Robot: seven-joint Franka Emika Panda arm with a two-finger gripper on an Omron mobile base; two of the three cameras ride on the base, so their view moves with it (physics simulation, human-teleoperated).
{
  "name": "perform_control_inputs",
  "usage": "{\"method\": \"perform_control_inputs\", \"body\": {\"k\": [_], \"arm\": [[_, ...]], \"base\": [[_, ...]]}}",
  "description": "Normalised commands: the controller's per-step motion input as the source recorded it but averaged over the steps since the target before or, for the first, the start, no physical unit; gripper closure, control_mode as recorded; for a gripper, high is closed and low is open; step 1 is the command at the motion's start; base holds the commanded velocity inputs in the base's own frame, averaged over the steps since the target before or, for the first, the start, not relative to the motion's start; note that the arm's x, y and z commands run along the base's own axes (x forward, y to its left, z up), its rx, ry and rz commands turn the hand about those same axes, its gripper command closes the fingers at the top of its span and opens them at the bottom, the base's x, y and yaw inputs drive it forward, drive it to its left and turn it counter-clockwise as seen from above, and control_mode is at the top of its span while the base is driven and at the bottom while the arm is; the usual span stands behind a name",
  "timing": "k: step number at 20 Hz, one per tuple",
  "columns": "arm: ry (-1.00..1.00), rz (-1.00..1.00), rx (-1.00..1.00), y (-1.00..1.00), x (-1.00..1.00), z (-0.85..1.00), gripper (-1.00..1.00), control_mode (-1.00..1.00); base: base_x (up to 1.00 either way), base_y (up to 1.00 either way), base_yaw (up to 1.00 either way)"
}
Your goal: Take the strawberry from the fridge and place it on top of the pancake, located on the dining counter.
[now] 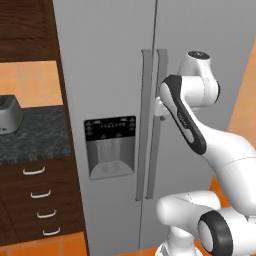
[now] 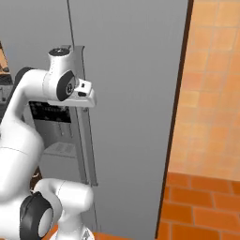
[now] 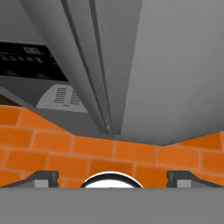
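A kitchen with an orange brick floor [image 2: 201,201] and dark drawers [image 1: 37,200] left of the shut fridge [image 1: 110,75]. The gripper [image 3: 112,177], fingers spread and empty, faces the door handles [image 1: 152,125], likely to pull one; the strawberry is presumably inside, hidden.

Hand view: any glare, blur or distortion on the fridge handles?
Hand view: no glare or blur; the tall light-grey two-door fridge is flat-shaded, its long vertical handles splaying toward the lens in steep perspective. Left base view: handles straight, soft shadows beside them.
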Motion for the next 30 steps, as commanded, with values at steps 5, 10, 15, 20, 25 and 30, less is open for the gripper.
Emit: {"method": "perform_control_inputs", "body": {"k": [5, 10, 15, 20, 25, 30], "arm": [[0.0, 0.0, 0.0, 0.0, 0.0, 0.0, -1.0, 1.0], [0.0, 0.0, 0.0, 0.0, 0.0, 0.0, -1.0, 1.0], [0.0, 0.0, 0.0, 0.0, 0.0, 0.0, -1.0, 1.0], [0.0, 0.0, 0.0, 0.0, 0.0, 0.0, -1.0, 1.0], [-0.1, 0.0, 0.0, -0.06, 0.14, -0.16, -1.0, -1.0], [-0.25, 0.0, 0.0, 0.0, 0.97, -0.35, -1.0, -1.0]], "base": [[-0.27, 0.29, -0.04], [-0.79, -0.01, -0.08], [-0.67, 0.0, -0.1], [-0.56, -0.03, -0.15], [-0.05, -0.04, -0.04], [0.0, 0.0, 0.0]]}}
